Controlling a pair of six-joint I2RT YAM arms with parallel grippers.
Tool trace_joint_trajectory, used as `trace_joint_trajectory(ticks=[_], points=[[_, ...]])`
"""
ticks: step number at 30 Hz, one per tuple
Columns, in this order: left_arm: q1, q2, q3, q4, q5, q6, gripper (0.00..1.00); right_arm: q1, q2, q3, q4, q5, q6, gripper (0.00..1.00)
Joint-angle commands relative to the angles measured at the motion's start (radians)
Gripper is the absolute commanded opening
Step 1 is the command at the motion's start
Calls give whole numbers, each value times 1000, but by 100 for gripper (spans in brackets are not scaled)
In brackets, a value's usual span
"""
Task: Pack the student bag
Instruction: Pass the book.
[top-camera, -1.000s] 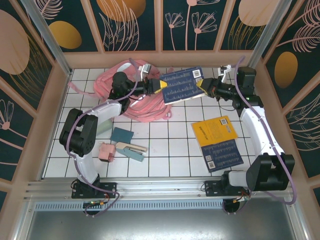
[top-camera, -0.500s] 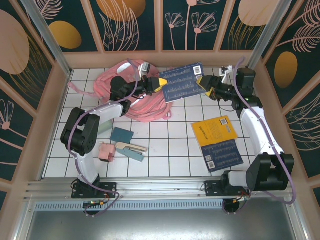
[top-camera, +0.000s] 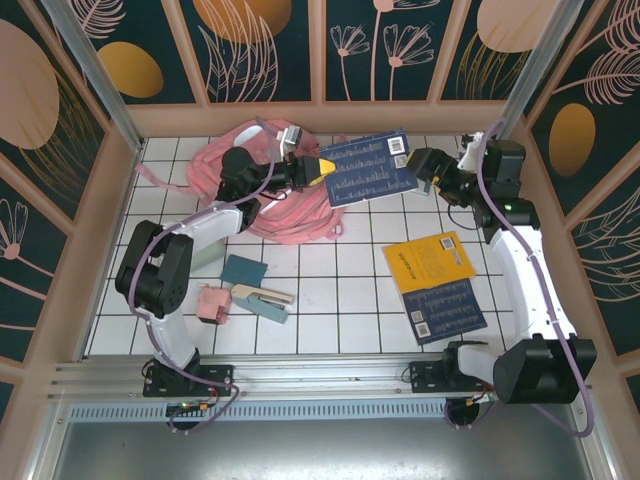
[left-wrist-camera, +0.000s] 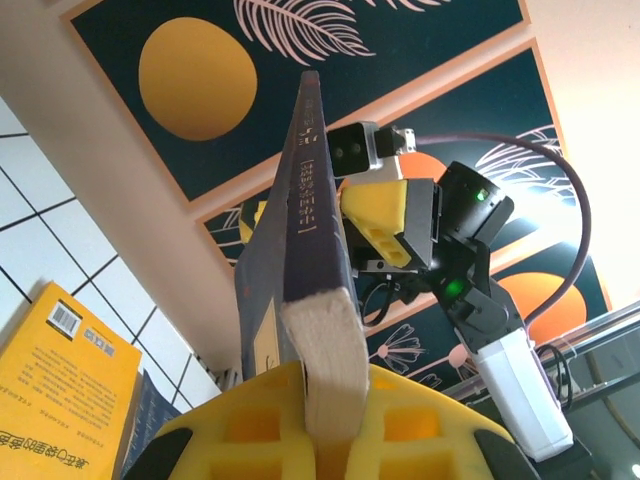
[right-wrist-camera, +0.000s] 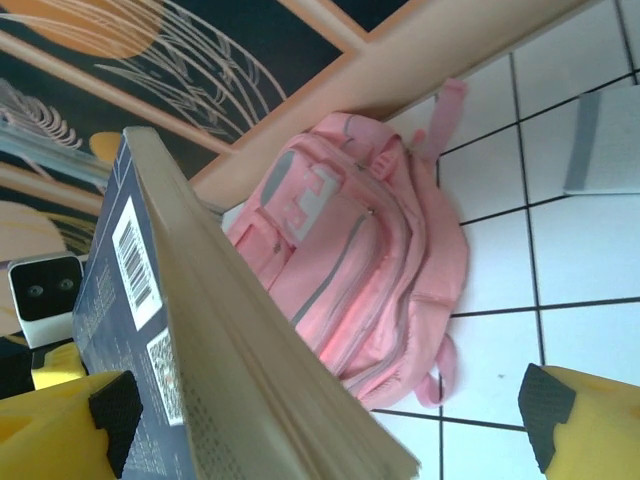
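Top external, left claw (top-camera: 322, 170) gripping book (top-camera: 370, 168) edge

The left tool (left-wrist-camera: 325, 415) clamps a dark blue book (left-wrist-camera: 300, 200) edge-on; beyond, the right tool (left-wrist-camera: 318, 215) stands spread wide around it. A yellow book (left-wrist-camera: 70, 370) lies on the tiled surface (left-wrist-camera: 40, 200).

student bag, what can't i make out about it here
- Top view: student bag middle, hidden under the left arm and navy book; open or zipped, cannot tell.
- Right wrist view: bag's left side, behind the book's page edge.
- Left wrist view: book cover, seen edge-on.
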Motion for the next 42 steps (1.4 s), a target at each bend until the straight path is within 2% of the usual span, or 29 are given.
trace_joint_trajectory(ticks=[1, 4, 6, 11, 15, 20, 25, 31, 32, 34, 37, 40, 41, 42], points=[[-5, -71, 0, -26, 8, 75, 0, -9, -2, -55, 121, -117, 45, 99], [-5, -85, -16, -11, -41, 56, 0, -14, -63, -189, 372, -198, 210, 99], [-6, -88, -35, 20, -109, 12, 0, -1, -89, -261, 501, -198, 311, 99], [-11, -52, -112, 260, -293, -229, 0, 102, -146, -426, 792, -58, 491, 99], [-30, 16, -119, 425, -352, -400, 0, 218, -124, -454, 907, 73, 529, 99], [-51, 29, -127, 425, -388, -410, 0, 303, -52, -444, 1018, 164, 580, 99], [-61, 29, -138, 431, -410, -423, 0, 332, 2, -457, 1116, 222, 634, 98], [-72, 23, -150, 417, -417, -408, 0, 334, 54, -452, 1203, 268, 686, 90], [-72, 18, -153, 397, -413, -389, 0, 335, 64, -444, 1205, 269, 692, 88], [-72, -1, -163, 330, -409, -333, 0, 336, 89, -425, 1215, 255, 701, 77], [-72, -35, -177, 210, -417, -238, 0, 335, 117, -408, 1219, 245, 718, 48], [-72, -52, -177, 146, -415, -189, 0, 340, 130, -404, 1194, 249, 714, 26], [-72, -55, -174, 126, -411, -172, 3, 340, 129, -407, 1185, 253, 705, 19], [-72, -59, -169, 87, -404, -149, 15, 338, 124, -407, 1157, 259, 689, 13]])
